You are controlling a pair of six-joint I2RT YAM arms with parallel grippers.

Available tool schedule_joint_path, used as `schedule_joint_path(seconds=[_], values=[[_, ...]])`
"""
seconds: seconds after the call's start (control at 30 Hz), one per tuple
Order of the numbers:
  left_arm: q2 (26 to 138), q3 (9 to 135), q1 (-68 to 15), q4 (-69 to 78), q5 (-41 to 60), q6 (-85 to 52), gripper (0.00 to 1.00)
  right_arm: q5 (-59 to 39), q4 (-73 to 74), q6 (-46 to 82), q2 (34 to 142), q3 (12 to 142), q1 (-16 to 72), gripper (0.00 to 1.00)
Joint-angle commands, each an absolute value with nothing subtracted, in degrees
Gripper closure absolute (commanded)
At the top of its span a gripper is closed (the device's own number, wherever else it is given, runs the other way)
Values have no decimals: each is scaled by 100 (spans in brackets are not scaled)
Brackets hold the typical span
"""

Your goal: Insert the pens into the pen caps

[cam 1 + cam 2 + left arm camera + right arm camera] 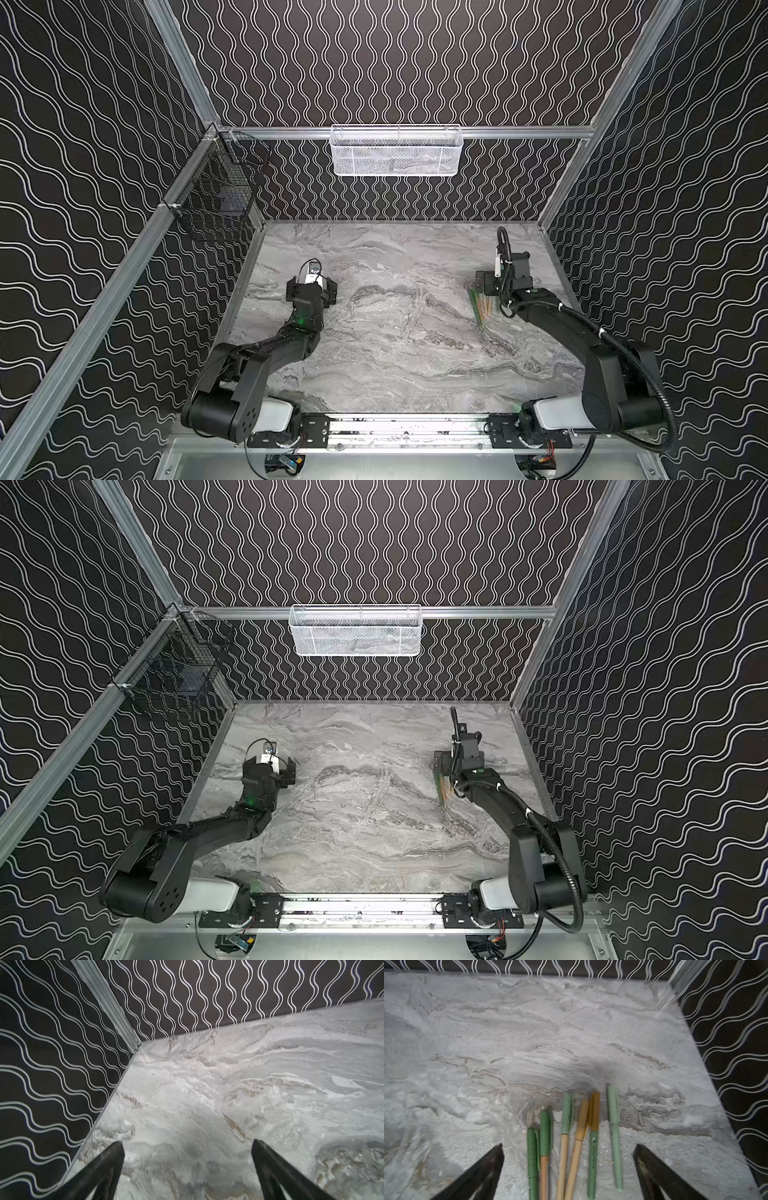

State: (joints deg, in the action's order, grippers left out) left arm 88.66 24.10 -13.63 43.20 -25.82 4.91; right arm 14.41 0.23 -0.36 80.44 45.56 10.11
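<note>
While its two fingers (483, 1167) stand wide apart with nothing clamped between them, the right gripper (568, 1145) hangs over a row of six pens (592, 1157) lying side by side on the marbled desk (508, 1032). As far as the wrist view shows, it touches none of them. Every pen wears one of the pen caps (566, 1113) on the end pointing away from the gripper; no loose cap and no bare tip is in sight. Colours are mixed: a dark green cap sits on an orange barrel, a pale green cap on a tan one and a brown-orange cap on a green one, while the rest match. How firmly each cap is seated cannot be told. On that showing the job looks finished, with little left but for the arms to pull clear. In both top views the pens (482, 309) lie toward the right side of the desk, partly under the right arm's wrist. Across the desk the left gripper (187, 1141) is likewise spread wide and empty, above bare marble near the left wall. A white mesh basket (395, 151) hangs on the back wall.
</note>
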Motion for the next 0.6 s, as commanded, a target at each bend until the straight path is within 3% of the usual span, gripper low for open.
schedule_joint_path(seconds=[0.0, 0.23, 0.57], values=[[9171, 2197, -1077, 5561, -2176, 580, 1, 2028, 1607, -427, 8009, 4065, 971, 0], [9486, 2131, -527, 5826, -1516, 148, 1, 2331, 3809, -523, 8271, 2925, 721, 0], [9523, 2021, -553, 6091, -1635, 212, 1, 1326, 6746, 281, 8798, 1475, -113, 0]])
